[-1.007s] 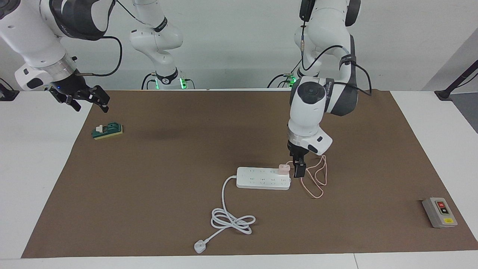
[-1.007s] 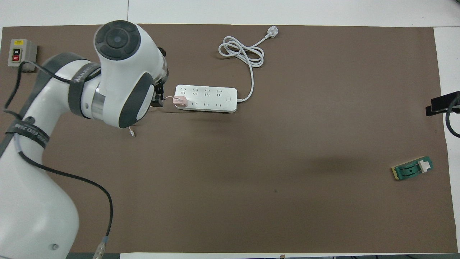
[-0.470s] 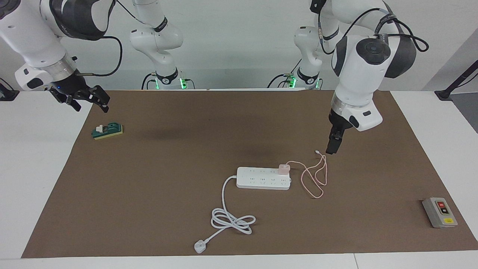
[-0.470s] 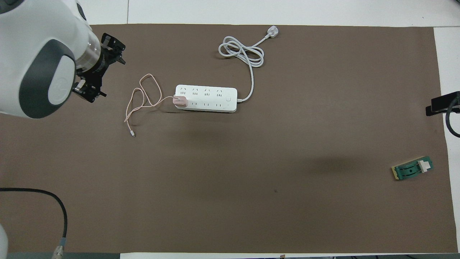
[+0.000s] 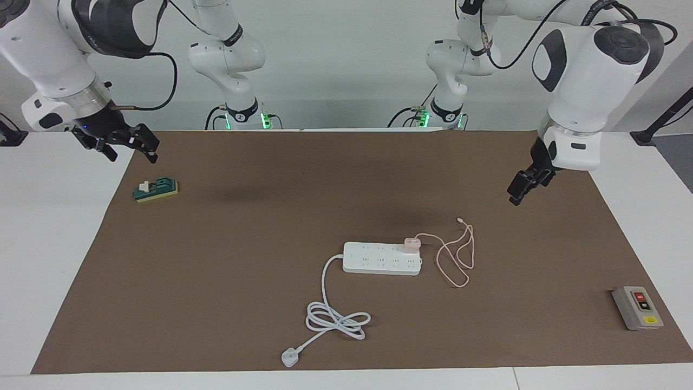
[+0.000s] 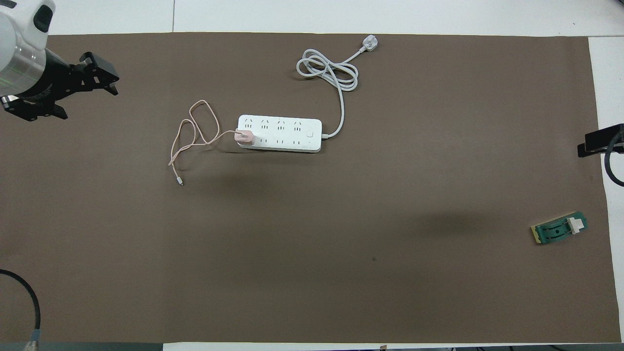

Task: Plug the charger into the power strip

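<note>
The white power strip [image 5: 379, 260] lies flat in the middle of the brown mat, and shows in the overhead view [image 6: 285, 134]. The pale pink charger [image 5: 411, 244] sits upright in a socket at the strip's end toward the left arm's end; it also shows from above [image 6: 243, 137]. Its thin pink cable [image 5: 457, 260] [image 6: 192, 131] lies looped on the mat beside the strip. My left gripper [image 5: 518, 190] is open, empty and raised over the mat, well away from the charger [image 6: 90, 97]. My right gripper [image 5: 132, 151] is open and waits over the mat's edge.
The strip's thick white cord [image 5: 335, 317] coils farther from the robots and ends in a white plug [image 5: 289, 357]. A grey switch box [image 5: 638, 307] sits at the left arm's end. A green block [image 5: 156, 190] [image 6: 559, 229] lies below the right gripper.
My left gripper was beside the charger at the strip; it has lifted and swung away toward the left arm's end. The charger stays in the strip. The right arm has not moved.
</note>
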Controlling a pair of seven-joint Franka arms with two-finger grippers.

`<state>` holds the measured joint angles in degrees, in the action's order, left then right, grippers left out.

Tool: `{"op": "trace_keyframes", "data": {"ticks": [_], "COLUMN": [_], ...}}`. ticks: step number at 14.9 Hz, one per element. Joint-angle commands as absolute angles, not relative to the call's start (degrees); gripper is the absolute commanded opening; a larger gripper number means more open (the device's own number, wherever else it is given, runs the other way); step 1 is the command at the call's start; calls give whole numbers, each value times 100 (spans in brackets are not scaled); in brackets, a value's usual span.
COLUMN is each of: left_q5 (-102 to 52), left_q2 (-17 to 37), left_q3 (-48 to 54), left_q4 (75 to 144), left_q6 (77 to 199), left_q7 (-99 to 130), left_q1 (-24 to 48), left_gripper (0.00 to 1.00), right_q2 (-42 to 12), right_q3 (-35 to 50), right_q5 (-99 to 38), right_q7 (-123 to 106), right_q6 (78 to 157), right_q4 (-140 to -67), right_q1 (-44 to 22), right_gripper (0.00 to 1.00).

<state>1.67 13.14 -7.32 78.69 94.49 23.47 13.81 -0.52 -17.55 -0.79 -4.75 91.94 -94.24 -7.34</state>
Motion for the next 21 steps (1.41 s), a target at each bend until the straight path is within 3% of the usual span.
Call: {"op": "trace_keyframes", "data": {"ticks": [1,5,13,21], "left_q5": [-35,-18,263,545], "left_q2": [1204,888,-289,-308], "left_q3": [-686,-659,-668,-730], "left_q4": [7857,7971,9658,9448], "left_q6": [9246,9246,9650,9413], "left_q7": [953,230,-26,587], "left_q1": [1065,993,800,439], "left_gripper": [100,100,100,100], "right_q2": [26,26,26,26], "right_q3": [-1723,-1723,-1723,-1723], "right_q5": [-105,-105,-105,-105], "right_q7": [-404,-404,-404,-404], "right_q6": [9097,9097,9097,9097], "right_q4": [-9466,-9466,-9466,-9466], "right_q1": [-703,-703,-703,-703], "right_gripper": [100,100,100,100]}}
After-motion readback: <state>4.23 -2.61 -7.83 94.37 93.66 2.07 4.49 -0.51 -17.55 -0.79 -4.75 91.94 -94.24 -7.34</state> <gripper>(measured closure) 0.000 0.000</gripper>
